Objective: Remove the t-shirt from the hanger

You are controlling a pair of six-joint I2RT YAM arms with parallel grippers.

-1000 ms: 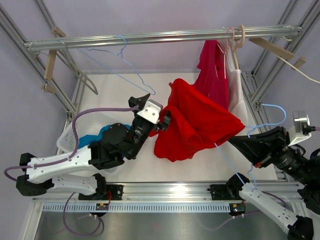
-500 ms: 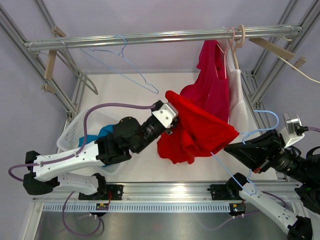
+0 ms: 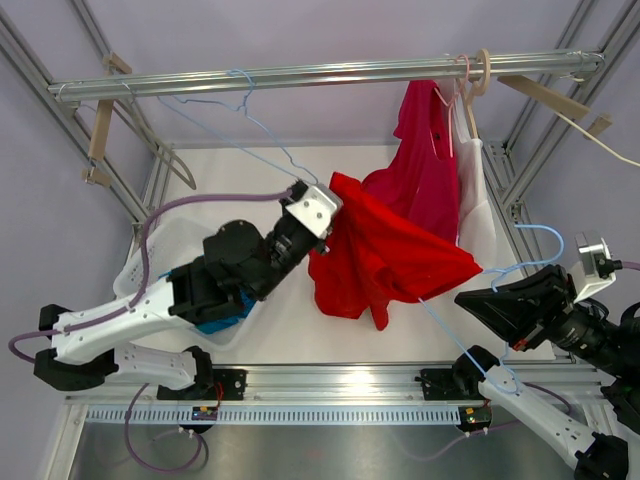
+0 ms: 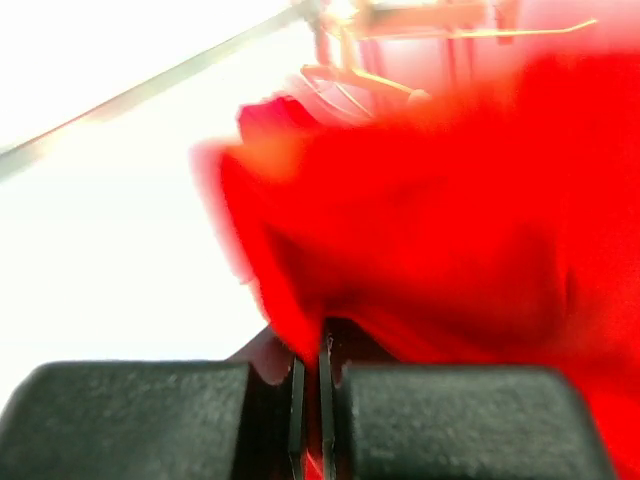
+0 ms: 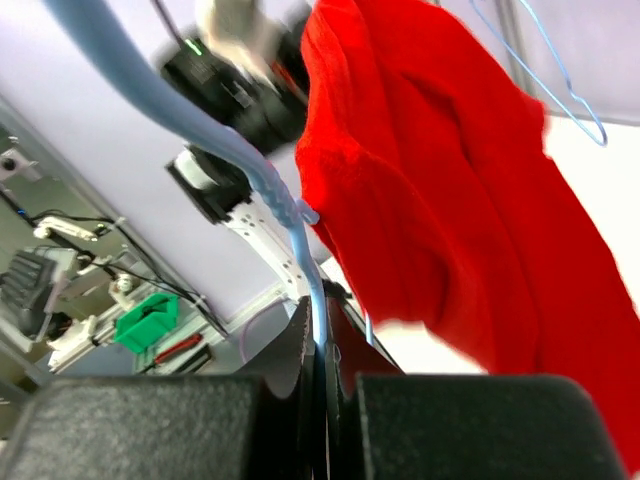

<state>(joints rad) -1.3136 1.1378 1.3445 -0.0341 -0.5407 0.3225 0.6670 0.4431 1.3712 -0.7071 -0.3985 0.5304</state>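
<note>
Cloth caught: my left gripper (image 3: 326, 220) has closed within the last second. Its jaws, spread wide a moment ago, are now pressed together on the upper left edge of the red t-shirt (image 3: 390, 255). In the left wrist view the fingers (image 4: 440, 420) meet with a fold of that t-shirt (image 4: 450, 230) pinched between them, though the picture is blurred. My arm has also swung up and back from where it stood a second ago.

The garment hangs in mid-air over the table (image 3: 290, 330) between my two arms. It is still draped on the blue hanger (image 3: 543, 228), whose hook juts out on the right. My right gripper (image 3: 465, 297) has not let go: its jaws (image 5: 322, 360) stay clamped on the hanger (image 5: 270, 190) wire.

With one hand on cloth and the other on wire, I judge the pull-apart can begin, drawing the shirt leftward off the frame while the right holds steady.

Behind, a rail (image 3: 300, 75) carries a crimson garment (image 3: 425, 150) and a white garment (image 3: 478, 190), both hanging just beside the red shirt's far side. An empty wire hanger (image 3: 255, 125) dangles near my left wrist. A basket (image 3: 135, 270) sits under my left arm. The hanging clothes and that loose wire could snag if I swing wide. How much of the collar still grips the hanger shoulders, I cannot tell.
</note>
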